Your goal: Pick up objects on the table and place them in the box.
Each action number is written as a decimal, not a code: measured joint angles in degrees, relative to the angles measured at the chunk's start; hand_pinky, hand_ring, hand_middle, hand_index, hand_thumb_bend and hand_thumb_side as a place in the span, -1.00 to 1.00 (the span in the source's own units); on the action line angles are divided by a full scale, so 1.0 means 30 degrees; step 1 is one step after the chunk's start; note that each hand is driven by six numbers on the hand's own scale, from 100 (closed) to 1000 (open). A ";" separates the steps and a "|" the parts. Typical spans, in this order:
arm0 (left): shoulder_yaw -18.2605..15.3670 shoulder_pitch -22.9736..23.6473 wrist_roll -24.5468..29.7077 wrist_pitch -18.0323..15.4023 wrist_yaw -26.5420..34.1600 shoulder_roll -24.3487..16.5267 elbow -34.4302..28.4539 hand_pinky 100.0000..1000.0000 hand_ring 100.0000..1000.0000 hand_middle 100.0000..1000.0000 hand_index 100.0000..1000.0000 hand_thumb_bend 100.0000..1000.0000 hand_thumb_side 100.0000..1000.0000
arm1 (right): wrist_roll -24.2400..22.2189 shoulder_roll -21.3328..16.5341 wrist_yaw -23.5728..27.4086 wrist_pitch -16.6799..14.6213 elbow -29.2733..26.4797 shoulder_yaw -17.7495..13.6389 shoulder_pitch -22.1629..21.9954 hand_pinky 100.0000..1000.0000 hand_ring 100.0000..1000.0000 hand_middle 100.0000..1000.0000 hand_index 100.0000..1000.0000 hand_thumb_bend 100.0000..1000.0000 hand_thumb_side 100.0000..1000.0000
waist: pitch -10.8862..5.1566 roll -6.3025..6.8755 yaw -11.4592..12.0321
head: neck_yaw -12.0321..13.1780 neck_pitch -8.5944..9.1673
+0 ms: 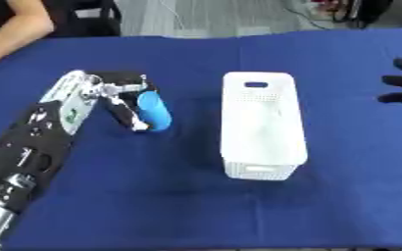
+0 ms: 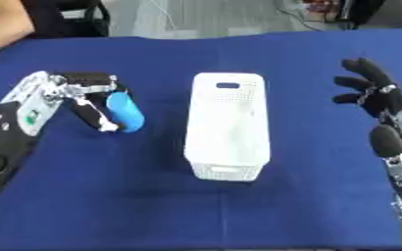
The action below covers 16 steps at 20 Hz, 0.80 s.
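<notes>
A blue cylinder-shaped object [image 1: 154,111] sits in my left hand [image 1: 118,95], whose fingers and thumb curl round it, to the left of the white perforated box [image 1: 263,122]. The object hangs close to the blue table, apart from the box by a short gap. Nothing shows inside the box. Over at the right, my right hand [image 2: 372,89] is raised with its fingers spread and holds nothing.
A blue cloth covers the table [image 1: 179,196]. A person's bare arm [image 1: 15,29] rests at the far left edge, away from the objects. Grey floor and cables lie beyond the far edge.
</notes>
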State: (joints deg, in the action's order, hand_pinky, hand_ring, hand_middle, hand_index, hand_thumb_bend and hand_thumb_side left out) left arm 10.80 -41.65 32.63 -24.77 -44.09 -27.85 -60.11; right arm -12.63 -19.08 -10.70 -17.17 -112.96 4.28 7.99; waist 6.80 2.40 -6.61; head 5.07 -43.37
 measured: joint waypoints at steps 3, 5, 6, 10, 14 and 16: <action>-0.0008 0.0110 0.0063 0.0156 0.0736 0.0137 -0.0486 -1.00 -1.00 -0.71 -0.81 -1.00 -0.57 | -0.0005 0.0002 0.0001 -0.0003 0.0004 0.0000 0.0002 0.38 0.67 0.82 1.00 0.05 1.00 | 0.0000 0.0000 0.0000 | -0.0001 0.0012; -0.0057 0.0221 0.0098 0.0347 0.1334 0.0253 -0.0928 -1.00 -1.00 -0.71 -0.81 -1.00 -0.56 | -0.0005 0.0003 0.0002 -0.0003 0.0006 0.0000 0.0003 0.38 0.67 0.82 1.00 0.05 1.00 | 0.0000 -0.0002 0.0001 | -0.0003 0.0016; -0.0140 0.0268 0.0100 0.0462 0.1632 0.0317 -0.1198 -1.00 -1.00 -0.71 -0.82 -1.00 -0.56 | -0.0005 0.0004 0.0002 -0.0004 0.0006 -0.0001 0.0003 0.38 0.67 0.82 1.00 0.05 1.00 | 0.0000 -0.0002 0.0001 | -0.0004 0.0018; -0.0419 0.0549 0.0091 0.1019 0.2633 0.0517 -0.2242 -1.00 -1.00 -0.71 -0.82 -1.00 -0.56 | -0.0005 0.0007 0.0002 -0.0004 0.0014 -0.0002 0.0004 0.38 0.67 0.82 1.00 0.05 1.00 | 0.0001 -0.0001 0.0001 | -0.0011 0.0036; -0.0630 0.0756 0.0065 0.1449 0.3334 0.0604 -0.3133 -1.00 -1.00 -0.71 -0.82 -1.00 -0.55 | -0.0005 0.0007 0.0002 -0.0004 0.0017 -0.0003 0.0004 0.38 0.67 0.82 1.00 0.05 1.00 | 0.0002 -0.0002 0.0003 | -0.0022 0.0051; -0.0749 0.0805 0.0018 0.1633 0.3689 0.0746 -0.3661 -1.00 -1.00 -0.71 -0.82 -1.00 -0.54 | -0.0005 0.0007 0.0002 -0.0004 0.0018 -0.0004 0.0004 0.38 0.67 0.82 1.00 0.05 1.00 | 0.0006 -0.0004 0.0006 | -0.0024 0.0124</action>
State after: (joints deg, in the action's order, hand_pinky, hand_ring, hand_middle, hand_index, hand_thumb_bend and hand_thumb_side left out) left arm 8.55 -39.24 32.68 -19.87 -33.02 -25.62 -71.10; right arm -12.65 -19.06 -10.69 -17.18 -112.91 4.27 8.00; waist 6.82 2.39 -6.59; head 5.00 -42.99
